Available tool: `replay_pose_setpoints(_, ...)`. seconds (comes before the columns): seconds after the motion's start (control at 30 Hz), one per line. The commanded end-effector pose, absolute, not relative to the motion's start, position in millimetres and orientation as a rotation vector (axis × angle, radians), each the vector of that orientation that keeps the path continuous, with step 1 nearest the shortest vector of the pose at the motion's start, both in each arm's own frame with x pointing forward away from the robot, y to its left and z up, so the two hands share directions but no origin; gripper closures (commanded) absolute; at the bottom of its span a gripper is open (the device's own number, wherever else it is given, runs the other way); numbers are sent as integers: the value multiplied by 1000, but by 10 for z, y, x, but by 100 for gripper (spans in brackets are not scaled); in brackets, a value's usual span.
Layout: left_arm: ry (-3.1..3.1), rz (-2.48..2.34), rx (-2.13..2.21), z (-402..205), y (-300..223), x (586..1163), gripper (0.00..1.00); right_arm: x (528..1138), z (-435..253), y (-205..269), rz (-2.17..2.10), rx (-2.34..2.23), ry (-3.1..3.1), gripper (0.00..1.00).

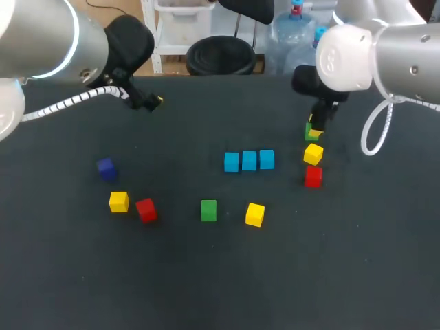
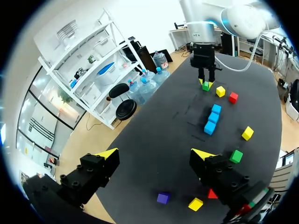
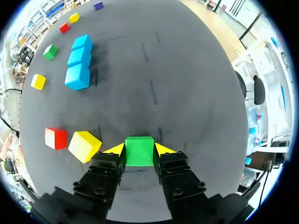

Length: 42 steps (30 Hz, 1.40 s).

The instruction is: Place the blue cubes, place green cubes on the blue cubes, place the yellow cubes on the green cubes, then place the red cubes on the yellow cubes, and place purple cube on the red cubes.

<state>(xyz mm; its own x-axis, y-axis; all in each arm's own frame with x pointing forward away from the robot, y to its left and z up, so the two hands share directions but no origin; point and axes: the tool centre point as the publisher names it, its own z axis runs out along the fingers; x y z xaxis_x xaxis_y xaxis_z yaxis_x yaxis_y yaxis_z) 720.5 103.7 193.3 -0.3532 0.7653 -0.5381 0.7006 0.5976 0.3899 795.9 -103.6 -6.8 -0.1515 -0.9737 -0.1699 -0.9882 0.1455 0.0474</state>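
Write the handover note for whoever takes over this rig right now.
Tools: right tool shut on a green cube; left tool open, empty, above the table's far left side.
Cubes: three blue cubes in a row mid-table, nothing on them; other green cube, three yellow cubes, two red cubes and purple cube loose, single.
Done: blue row. Left: green, yellow, red, purple layers.

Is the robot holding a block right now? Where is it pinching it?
The right gripper holds a green cube, its two yellow tips pressing on opposite sides. The left gripper is open and holds nothing.
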Motion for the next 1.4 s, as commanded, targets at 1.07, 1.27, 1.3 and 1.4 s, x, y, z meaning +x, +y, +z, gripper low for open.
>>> replay_pose_setpoints(1.07, 2126, 123, 1152, 1932, 1031, 7202, 0, 7714, 848, -741, 245, -2091, 1970, 100)
replay_pose_setpoints(1.27, 2126, 123, 1152, 1932, 1031, 7202, 0, 7593, 847, -612, 250, -2147, 1939, 100)
replay_pose_setpoints(1.3, 2126, 123, 1152, 1932, 1031, 7202, 0, 7580, 850, -591, 253, -2150, 1935, 100)
replay_pose_setpoints(1.4, 2126, 123, 1152, 1932, 1031, 7202, 0, 7548, 856, -539, 256, -2174, 1905, 100)
